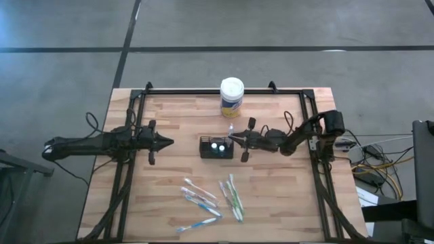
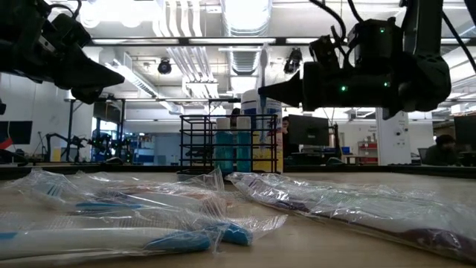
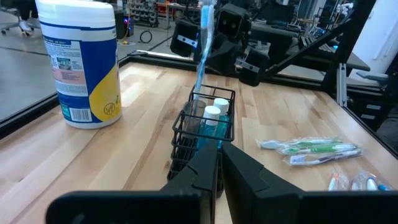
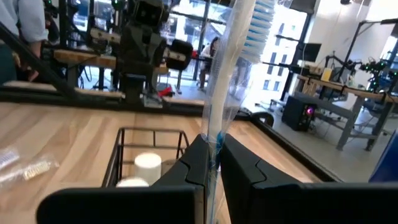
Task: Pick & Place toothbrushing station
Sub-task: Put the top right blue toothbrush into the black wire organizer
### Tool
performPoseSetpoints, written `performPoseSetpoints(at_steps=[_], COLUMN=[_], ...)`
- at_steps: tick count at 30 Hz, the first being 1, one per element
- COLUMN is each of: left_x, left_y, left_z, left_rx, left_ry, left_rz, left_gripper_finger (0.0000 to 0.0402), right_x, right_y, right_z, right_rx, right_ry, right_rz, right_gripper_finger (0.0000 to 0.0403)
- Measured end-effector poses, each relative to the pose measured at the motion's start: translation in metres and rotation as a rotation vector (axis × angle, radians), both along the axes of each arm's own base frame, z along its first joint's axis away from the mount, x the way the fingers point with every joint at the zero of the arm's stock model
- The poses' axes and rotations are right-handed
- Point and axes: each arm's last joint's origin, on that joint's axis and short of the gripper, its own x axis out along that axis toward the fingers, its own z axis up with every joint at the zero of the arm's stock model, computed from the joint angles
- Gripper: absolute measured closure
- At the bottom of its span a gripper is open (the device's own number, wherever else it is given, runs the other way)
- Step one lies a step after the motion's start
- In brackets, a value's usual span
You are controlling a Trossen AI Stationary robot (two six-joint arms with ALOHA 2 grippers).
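Note:
The toothbrushing station [image 1: 215, 148] is a small black wire holder at the table's middle with two white-capped bottles [image 3: 211, 112] of blue liquid in it. It also shows in the low view [image 2: 230, 145]. My right gripper [image 1: 232, 137] is at the holder's right end, level, shut on a toothbrush [image 4: 230, 68] in a clear wrapper that stands upright over the holder. My left gripper [image 1: 169, 142] is shut on nothing to the holder's left, above the table, and points at it [image 3: 219, 165]. My right gripper pinches the wrapped toothbrush's handle [image 4: 213, 142] between its two fingers, wrapper and all. The fingers lie level, coming from the table's right, across the handle. The brush stands upright with its blue-bristled head [image 4: 258, 18] up, and its lower end [image 3: 199, 93] reaches the holder's top at the right end.
A round canister [image 1: 231, 97] with a white lid and yellow label stands behind the holder. Several wrapped toothbrushes [image 1: 203, 200] [image 1: 232, 195] lie on the wood toward the near edge. A black frame rail [image 1: 203, 90] borders the table. A person [image 4: 25, 25] stands in the room beyond.

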Motion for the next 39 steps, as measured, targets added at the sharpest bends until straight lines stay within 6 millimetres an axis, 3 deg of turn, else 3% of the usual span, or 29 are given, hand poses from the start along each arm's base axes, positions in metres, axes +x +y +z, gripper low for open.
performPoseSetpoints(at_steps=[18,39], left_x=[0.000,0.000], left_y=[0.000,0.000], left_z=[0.000,0.000], left_rx=[0.000,0.001], left_ry=[0.004,0.004], left_rz=[0.000,0.000], left_gripper_finger=[0.0376,0.0376], right_x=[0.006,0.009], right_y=[0.000,0.000], right_z=[-0.015,-0.012], right_rx=[0.039,0.108], right_ry=[0.102,0.078], right_rz=[0.001,0.005], right_gripper_finger=[0.0375,0.0251])
